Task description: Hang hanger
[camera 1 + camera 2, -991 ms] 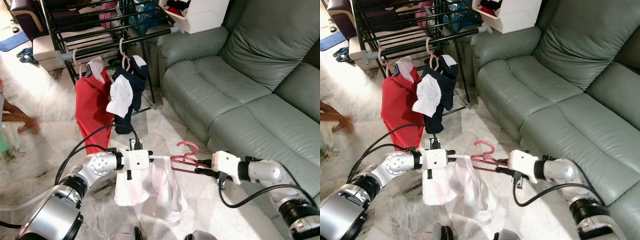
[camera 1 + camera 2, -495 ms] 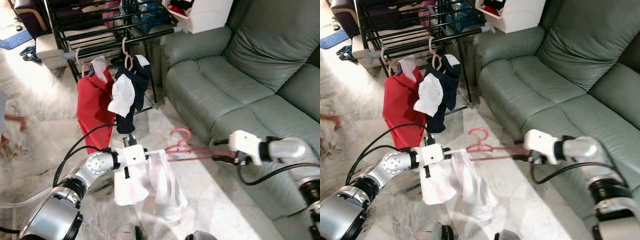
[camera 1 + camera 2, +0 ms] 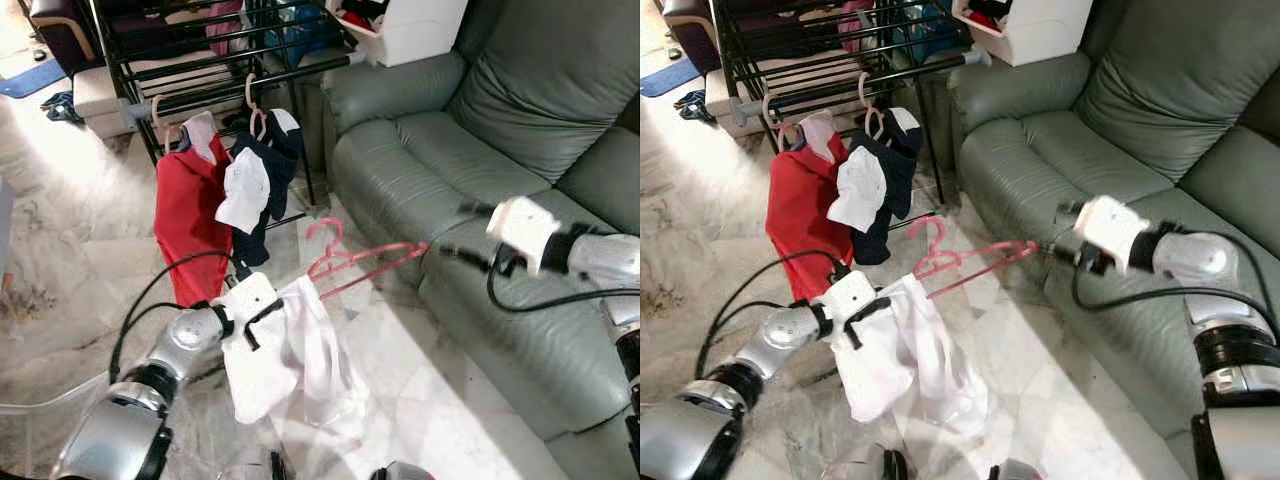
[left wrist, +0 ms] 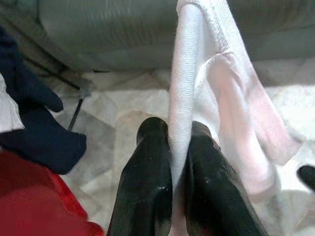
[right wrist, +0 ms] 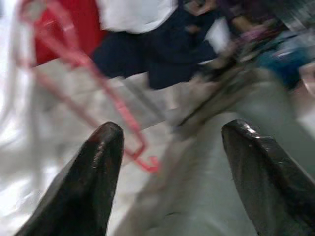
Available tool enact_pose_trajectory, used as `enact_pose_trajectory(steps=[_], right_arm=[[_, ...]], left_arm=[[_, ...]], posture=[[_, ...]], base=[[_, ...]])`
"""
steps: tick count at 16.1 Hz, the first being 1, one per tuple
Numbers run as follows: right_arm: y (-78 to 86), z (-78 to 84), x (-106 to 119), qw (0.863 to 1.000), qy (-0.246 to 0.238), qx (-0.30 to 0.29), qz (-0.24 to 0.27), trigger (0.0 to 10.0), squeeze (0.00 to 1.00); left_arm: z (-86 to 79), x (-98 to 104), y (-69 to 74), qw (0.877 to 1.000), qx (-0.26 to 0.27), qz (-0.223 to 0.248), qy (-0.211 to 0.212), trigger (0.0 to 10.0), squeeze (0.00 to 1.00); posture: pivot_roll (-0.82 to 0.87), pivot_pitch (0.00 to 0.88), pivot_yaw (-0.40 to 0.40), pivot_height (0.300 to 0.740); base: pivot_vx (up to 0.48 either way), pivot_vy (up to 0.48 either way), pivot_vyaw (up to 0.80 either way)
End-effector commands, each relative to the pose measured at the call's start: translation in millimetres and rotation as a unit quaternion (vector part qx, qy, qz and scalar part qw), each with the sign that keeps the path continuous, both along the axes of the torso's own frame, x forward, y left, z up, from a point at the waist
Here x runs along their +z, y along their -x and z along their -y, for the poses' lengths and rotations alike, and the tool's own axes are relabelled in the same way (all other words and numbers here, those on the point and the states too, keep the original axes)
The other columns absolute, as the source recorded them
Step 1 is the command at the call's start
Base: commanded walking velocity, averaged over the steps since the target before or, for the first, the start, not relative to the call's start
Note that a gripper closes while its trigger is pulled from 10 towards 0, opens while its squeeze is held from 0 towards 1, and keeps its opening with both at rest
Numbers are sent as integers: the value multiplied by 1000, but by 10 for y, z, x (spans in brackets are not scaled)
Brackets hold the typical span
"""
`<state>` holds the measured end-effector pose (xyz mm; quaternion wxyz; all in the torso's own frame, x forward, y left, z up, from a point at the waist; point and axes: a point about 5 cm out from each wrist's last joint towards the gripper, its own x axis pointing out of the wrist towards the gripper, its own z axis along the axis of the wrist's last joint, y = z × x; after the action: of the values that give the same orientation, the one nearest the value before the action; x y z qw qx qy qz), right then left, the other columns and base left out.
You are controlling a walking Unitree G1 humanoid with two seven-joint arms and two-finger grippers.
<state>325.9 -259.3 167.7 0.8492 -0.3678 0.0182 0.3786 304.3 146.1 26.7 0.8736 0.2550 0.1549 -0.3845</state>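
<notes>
Your left gripper (image 4: 172, 162) pinches the white cloth (image 3: 290, 350) and the pink hanger (image 3: 355, 262) inside it; right gripper (image 5: 172, 152) is wide, empty. Hanger could slide out, short of the rack (image 3: 200, 70).

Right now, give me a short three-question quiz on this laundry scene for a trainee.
1. True or false: the right hand is shut on the pink hanger.
2. What is the left hand pinching?
A) red shirt
B) white garment
C) sofa cushion
3. Fill in: the red shirt hangs on the black ____.

Key:
1. False. Its fingers are spread, apart from the hanger's end.
2. B. It is shut on the white garment.
3. Drying rack.
</notes>
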Motion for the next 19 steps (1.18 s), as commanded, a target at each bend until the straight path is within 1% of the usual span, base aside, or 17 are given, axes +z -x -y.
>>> enact_pose_trajectory(steps=[1, 3, 5, 6, 8, 9, 10, 11, 12, 14, 15, 16, 17, 18, 19], right_arm=[[-42, 24, 86, 999, -6, -22, 38, 10000, 1000], [-50, 61, 117, 996, -30, -53, 68, 10000, 1000], [-55, 99, 133, 989, -57, -92, 104, 10000, 1000], [-54, 104, 144, 982, -77, -114, 127, 10000, 1000], [-37, 109, 118, 972, -105, -146, 149, 10000, 1000], [-3, 123, 63, 958, -144, -186, 166, 10000, 1000], [42, 122, -7, 945, -171, -216, 176, 10000, 1000], [73, 114, -63, 936, -193, -235, 179, 10000, 1000], [103, 82, -151, 930, -208, -248, 172, 10000, 1000], [139, 9, -273, 926, -221, -260, 161, 10000, 1000], [169, -64, -400, 924, -234, -268, 141, 10000, 1000], [188, -126, -520, 917, -254, -284, 117, 10000, 1000], [195, -158, -581, 913, -266, -291, 100, 10000, 1000], [210, -218, -692, 907, -282, -303, 71, 10000, 1000], [226, -271, -794, 904, -290, -311, 44, 10000, 1000]], left_arm=[[-41, 48, -48, 1000, 22, 8, 9, 0, 0], [-52, 47, -52, 999, 31, 7, 13, 0, 0], [-84, 47, -67, 999, 51, 7, 13, 0, 0], [-108, 52, -81, 997, 70, 4, 22, 0, 0], [-148, 75, -119, 993, 107, 2, 42, 0, 0], [-175, 119, -168, 986, 147, 0, 77, 0, 0], [-188, 163, -206, 980, 169, -2, 107, 0, 0], [-190, 185, -219, 978, 171, -3, 119, 0, 0], [-187, 208, -228, 978, 166, 0, 125, 0, 0], [-151, 266, -251, 979, 151, 7, 139, 0, 0], [-74, 365, -274, 980, 116, 21, 161, 0, 0], [3, 473, -279, 981, 72, 40, 178, 0, 0], [41, 517, -266, 982, 43, 47, 179, 0, 0], [110, 599, -233, 982, -7, 63, 177, 0, 0], [161, 669, -204, 981, -45, 76, 174, 0, 0]], posture=[[-71, 0, 58, 740], [-69, 0, 59, 740], [-66, 0, 58, 740], [-65, 0, 59, 740], [-62, 0, 63, 740], [-62, 0, 65, 740], [-59, 0, 68, 740], [-57, 0, 69, 740], [-56, 0, 71, 740], [-51, 0, 69, 740], [-49, 0, 68, 740], [-45, 0, 69, 740], [-40, 0, 69, 740], [-30, 0, 70, 740], [-26, 0, 71, 740]], base=[[0, 0, 0], [0, 0, 0], [0, 0, 0], [0, 0, 0], [0, 0, 0], [0, 0, 0], [0, 0, 0], [0, 0, 0], [0, 0, 0], [0, 0, 0], [0, 0, 0], [0, 0, 0], [0, 0, 0], [0, 0, 0], [0, 0, 0]])
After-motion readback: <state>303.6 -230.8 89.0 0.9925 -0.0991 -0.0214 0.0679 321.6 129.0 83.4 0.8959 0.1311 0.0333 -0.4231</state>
